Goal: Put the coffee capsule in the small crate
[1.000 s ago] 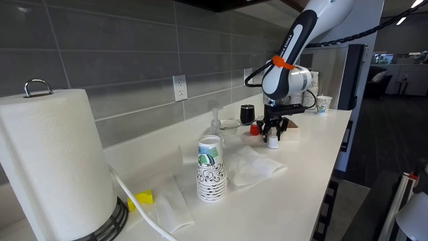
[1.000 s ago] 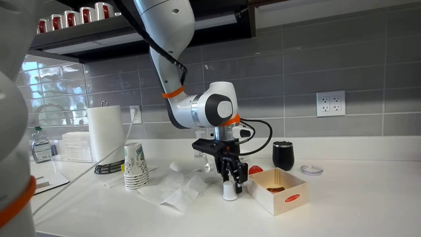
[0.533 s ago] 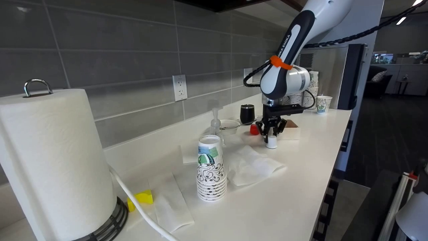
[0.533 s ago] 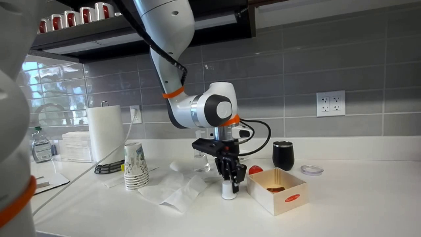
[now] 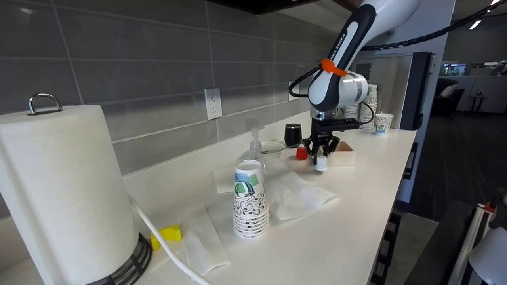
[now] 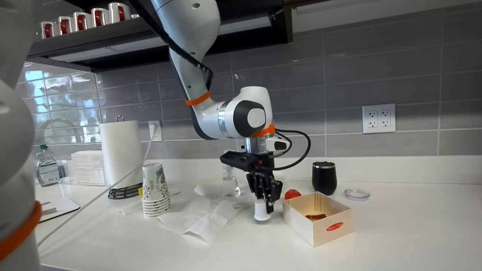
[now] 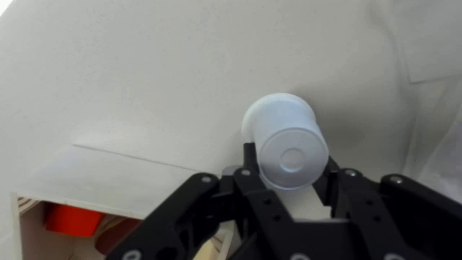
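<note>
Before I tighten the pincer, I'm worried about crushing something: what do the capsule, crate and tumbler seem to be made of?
Capsule: probably plastic; smooth, white, with a soft sheen and a moulded-looking ring on its end.
Crate: likely thin wood, matte; pale beige, flat walls, though card is possible.
Tumbler: perhaps coated metal; satin black body, shiny silvery rim.

The gripper [image 7: 290, 162] clamps the white coffee capsule [image 7: 287, 139] between its two fingers [image 7: 265, 198]. The small crate [image 7: 103, 180] stands at lower left, partly covered by the gripper; a red object [image 7: 74, 220] lies inside.

One white capsule [image 7: 287, 142], one crate [image 6: 324, 234], one tumbler [image 6: 324, 178] — two outlet plates [image 6: 379, 119].
</note>
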Robot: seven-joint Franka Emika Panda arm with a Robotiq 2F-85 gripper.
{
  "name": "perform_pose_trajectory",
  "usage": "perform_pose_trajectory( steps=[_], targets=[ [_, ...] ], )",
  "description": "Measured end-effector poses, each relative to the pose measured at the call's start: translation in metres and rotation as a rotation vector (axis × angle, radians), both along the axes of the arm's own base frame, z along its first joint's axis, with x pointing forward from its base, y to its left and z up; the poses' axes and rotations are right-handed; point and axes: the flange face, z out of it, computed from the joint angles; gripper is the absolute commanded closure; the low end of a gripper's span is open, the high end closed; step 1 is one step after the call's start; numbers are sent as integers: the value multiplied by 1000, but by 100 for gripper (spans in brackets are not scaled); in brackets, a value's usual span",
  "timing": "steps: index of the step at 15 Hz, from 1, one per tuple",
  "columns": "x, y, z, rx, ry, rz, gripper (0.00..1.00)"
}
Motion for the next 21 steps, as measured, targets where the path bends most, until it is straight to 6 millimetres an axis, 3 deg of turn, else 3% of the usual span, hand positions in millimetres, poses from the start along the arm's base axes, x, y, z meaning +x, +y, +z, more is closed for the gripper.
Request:
perform_pose_trajectory(
  steps=[5,9,15,21],
  targets=[
    [-9,-24,51,0,-45,-53,86],
    [-23,-66,82,-2,-83,-155,86],
    [-39,-131,87,41,-139,-355,86],
    [-12,-149,71,72,-180,-433,86]
  ],
)
